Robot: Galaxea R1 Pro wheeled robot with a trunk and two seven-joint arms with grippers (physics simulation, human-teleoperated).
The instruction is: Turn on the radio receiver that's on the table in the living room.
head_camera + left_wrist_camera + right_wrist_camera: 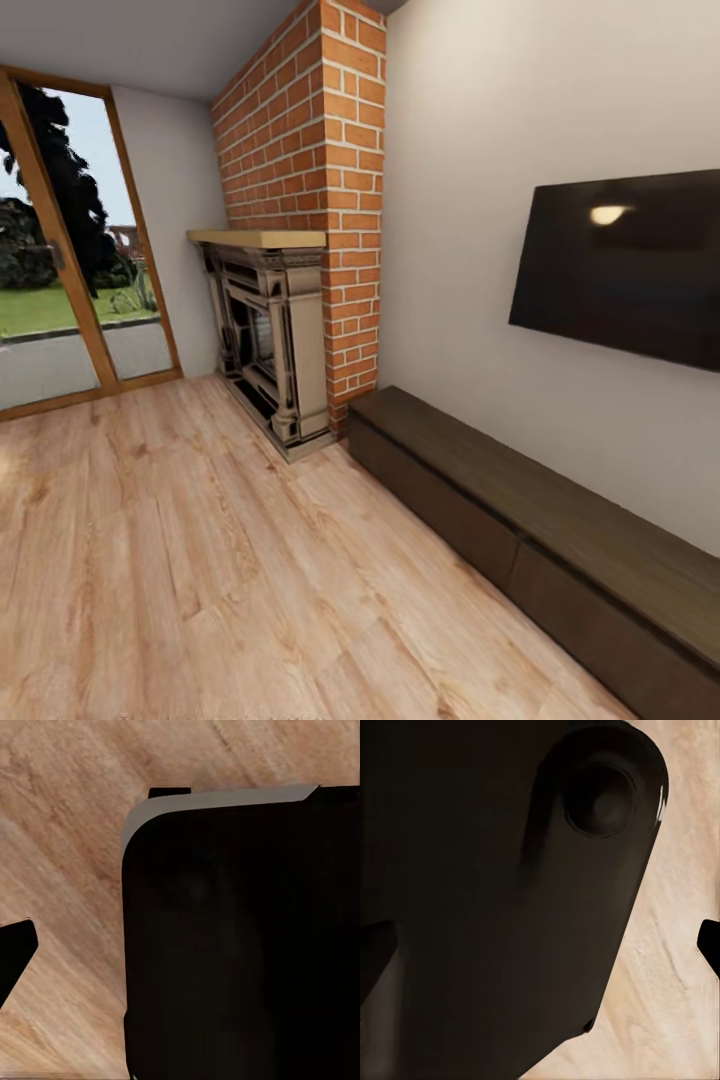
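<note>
Ahead of me stand a brick chimney (305, 160) and fireplace (268, 335), glass door (70, 250) at left; a dark wooden bench (540, 530) runs under the wall TV (620, 265). Wood floor (180, 560) lies between. My pincers are open.

Fireplace (270, 340) left of bench (540, 530), television (625, 265) above
</note>
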